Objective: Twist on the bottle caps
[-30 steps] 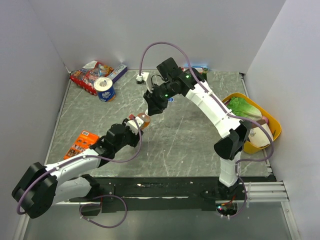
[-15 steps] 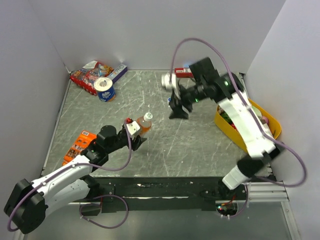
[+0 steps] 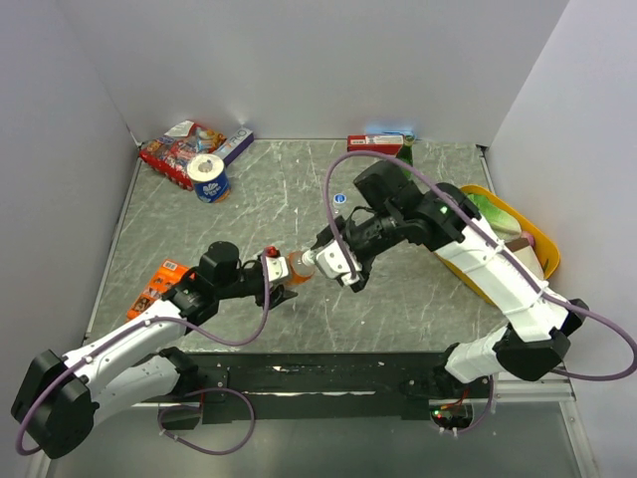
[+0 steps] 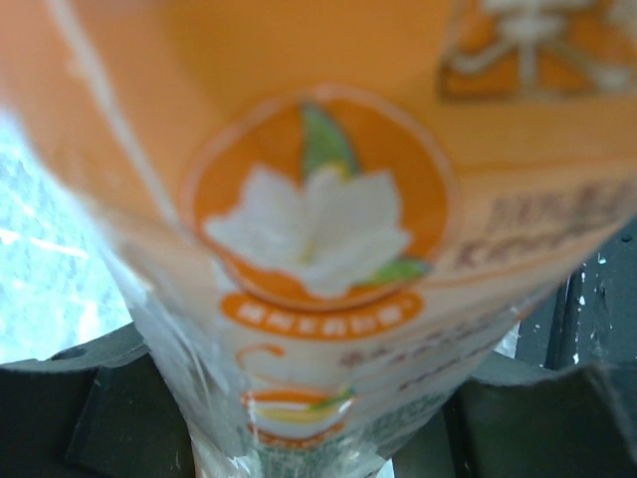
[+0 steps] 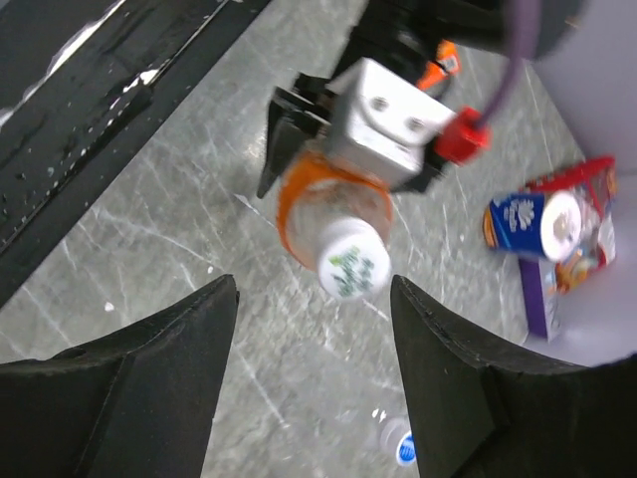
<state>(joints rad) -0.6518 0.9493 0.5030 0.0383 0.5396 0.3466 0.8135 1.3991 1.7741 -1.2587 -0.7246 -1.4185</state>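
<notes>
My left gripper is shut on the bottle, a small clear one of orange drink held above the table with its neck tilted right. Its orange label fills the left wrist view between the dark jaws. A white bottle cap with green print sits on the neck. My right gripper is open, and the white cap lies just beyond its fingertips, between them and untouched. In the top view the right gripper faces the bottle's mouth. A clear bottle with a blue cap stands on the table behind.
A yellow basket with greens stands at the right edge. A blue-and-white can and snack packs lie at the back left. An orange packet lies at the left, a red box by the back wall.
The right arm swung off to the back right, then came back in front of the bottle's cap, and its jaws opened. The left arm shifted the bottle slightly right and tilted it further.
</notes>
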